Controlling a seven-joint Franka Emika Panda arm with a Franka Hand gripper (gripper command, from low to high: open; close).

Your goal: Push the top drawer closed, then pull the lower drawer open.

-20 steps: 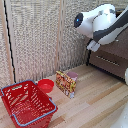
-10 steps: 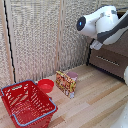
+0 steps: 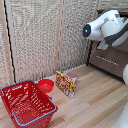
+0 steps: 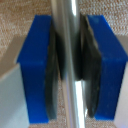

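Drawer handle point(image 4: 69, 20), a slim silver bar, is seen closest of all in the wrist view, running straight through the gripper point(image 4: 70, 67). The gripper is clamped on it: the black pads point(image 4: 52, 75) on the blue fingers point(image 4: 35, 65) are pressed against the bar from both sides. Which drawer this bar belongs to cannot be told from that view. Behind the fingers a beige woven surface is blurred.

In the exterior view, a red wire basket point(image 3: 27, 102) is placed nearest the camera on the light wooden floor point(image 3: 95, 107). Just behind it a red bowl point(image 3: 45, 85) is set, and beside that a patterned box point(image 3: 65, 83) is stood upright.

Farther back, at the exterior view's right, the dark brown cabinet point(image 3: 95, 50) is found. The lower drawer point(image 3: 112, 65) is shown with its silver bar across the front. The white arm point(image 3: 106, 27) is held above it, hiding the top drawer. Reed-panelled walls point(image 3: 35, 40) close the scene behind.
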